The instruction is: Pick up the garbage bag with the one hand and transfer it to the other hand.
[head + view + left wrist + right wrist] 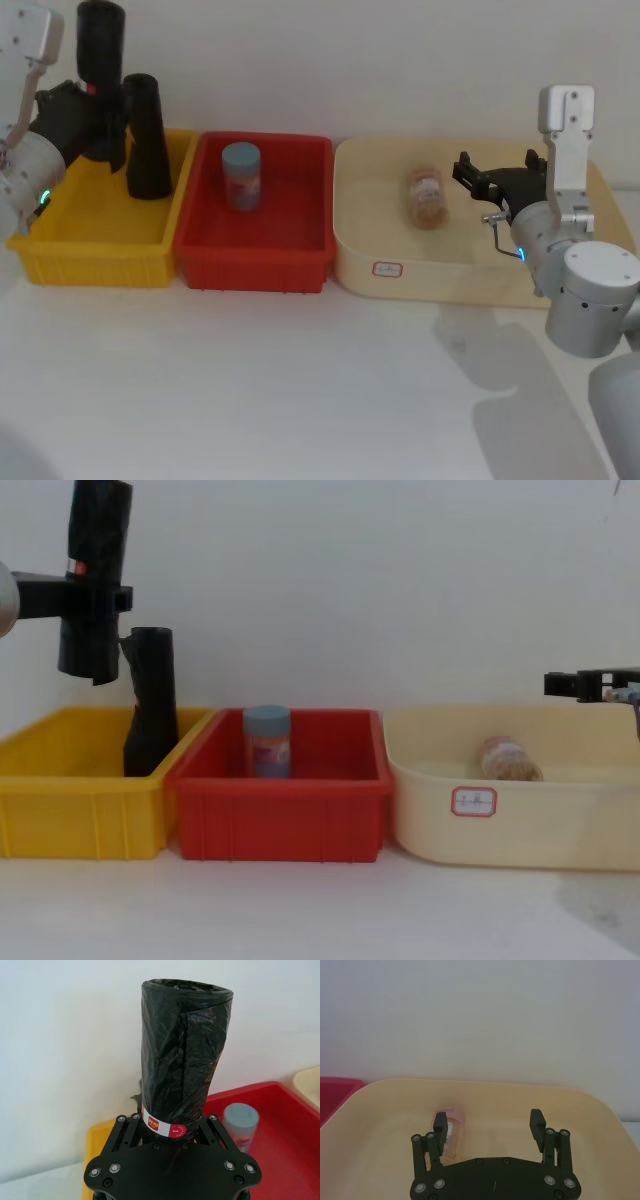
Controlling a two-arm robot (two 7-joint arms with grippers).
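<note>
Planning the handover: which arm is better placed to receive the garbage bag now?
Right. The right gripper hangs empty with jaws open over the cream tub; the left gripper is shut on the raised garbage bag.

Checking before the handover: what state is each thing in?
Garbage bag: upright, held above the yellow bin.
Left gripper: shut on the garbage bag.
Right gripper: open, over the cream tray.
Second black roll: standing in the yellow bin.
Blue-capped jar: upright in the red bin.
Brown jar: on its side in the cream tray.

garbage bag: lower end visible below left gripper | cream tub label: unreadable
</note>
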